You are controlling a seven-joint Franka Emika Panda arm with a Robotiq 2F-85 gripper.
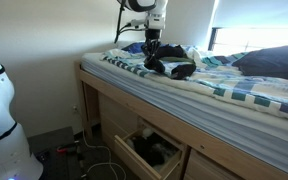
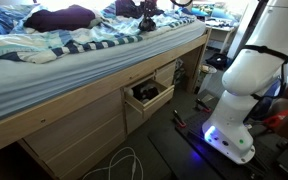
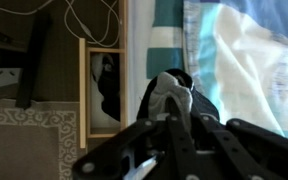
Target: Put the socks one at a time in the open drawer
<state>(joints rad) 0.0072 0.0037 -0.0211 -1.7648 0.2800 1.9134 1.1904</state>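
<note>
Wooden bed frame runs across both exterior views, with a thick mattress on it and a teal-and-white striped blanket all rumpled on top. Dark pillow sits up by the bright window. White cables loop on the floor beside the frame. Wrist view catches a patterned rug down there too.

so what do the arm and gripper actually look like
The arm is glossy white, built of bulky rounded links, with darker parts near the wrist. A blue light glows by its base. The gripper is black, with angular linkage fingers. No markings are legible.
</note>
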